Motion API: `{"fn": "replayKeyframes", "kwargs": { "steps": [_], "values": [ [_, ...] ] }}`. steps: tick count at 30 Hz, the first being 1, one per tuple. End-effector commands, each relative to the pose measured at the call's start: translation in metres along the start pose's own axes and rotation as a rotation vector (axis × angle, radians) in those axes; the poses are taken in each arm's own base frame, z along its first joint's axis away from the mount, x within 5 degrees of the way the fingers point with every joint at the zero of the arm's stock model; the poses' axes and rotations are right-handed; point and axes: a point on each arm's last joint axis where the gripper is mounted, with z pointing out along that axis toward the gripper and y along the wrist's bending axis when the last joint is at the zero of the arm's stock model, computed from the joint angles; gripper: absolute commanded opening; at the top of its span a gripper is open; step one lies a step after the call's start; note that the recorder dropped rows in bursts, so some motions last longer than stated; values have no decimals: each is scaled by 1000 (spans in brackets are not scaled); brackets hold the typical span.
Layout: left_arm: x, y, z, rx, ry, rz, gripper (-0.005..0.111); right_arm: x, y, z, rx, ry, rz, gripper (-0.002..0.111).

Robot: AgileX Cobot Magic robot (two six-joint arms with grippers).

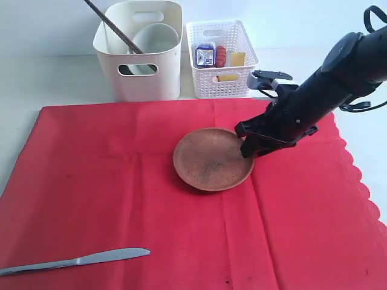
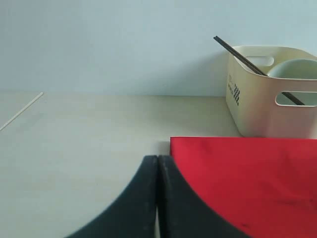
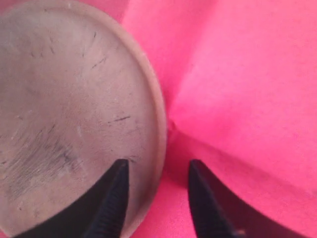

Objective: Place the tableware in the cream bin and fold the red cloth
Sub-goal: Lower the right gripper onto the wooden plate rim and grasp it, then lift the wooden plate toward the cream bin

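The round brown wooden plate (image 1: pixel 212 159) (image 3: pixel 69 114) lies on the red cloth (image 1: pixel 151 205) (image 2: pixel 257 178) (image 3: pixel 237 89). My right gripper (image 1: pixel 247 147) (image 3: pixel 158 166) is open and straddles the plate's right rim, one finger over the plate, the other over the cloth. The silver table knife (image 1: pixel 75 261) lies at the cloth's front left. The cream bin (image 1: pixel 139 51) (image 2: pixel 270 91) holds the white bowl (image 1: pixel 154 39) (image 2: pixel 297 69) and dark chopsticks (image 1: pixel 112 25) (image 2: pixel 247 62). My left gripper (image 2: pixel 158 161) is shut and empty, by the cloth's left corner; the exterior view does not show it.
A white lattice basket (image 1: pixel 221 60) with a small blue-white carton (image 1: pixel 205 55) and food items stands right of the bin. The cloth's scalloped edge (image 1: pixel 357 175) runs along the right. Pale table (image 2: pixel 74 139) lies left of the cloth.
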Motion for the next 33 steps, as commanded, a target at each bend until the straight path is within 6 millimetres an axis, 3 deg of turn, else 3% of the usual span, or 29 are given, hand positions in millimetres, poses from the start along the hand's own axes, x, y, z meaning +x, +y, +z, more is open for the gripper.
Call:
{"fn": "replayKeyframes", "kwargs": {
  "steps": [1,9,18,20,27,33],
  "values": [
    [-1,0,0,-2,-8,0,0,-3,-2,-3,13,-18,-1,59],
    [-1,0,0,-2,-8,0,0,-7,-2,-4,15,-24,-32,57],
    [-1,0,0,-2,-8,0,0,-4,11,16,-39,0,-93,52],
    [-1,0,0,-2,-8,0,0,-4,10,16,-38,2,-93,46],
    [-1,0,0,-2,-8,0,0,-4,10,16,-36,-1,-93,2],
    [-1,0,0,-2,-8,0,0,-9,19,-3,-42,-47,-118,0]
  ]
}}
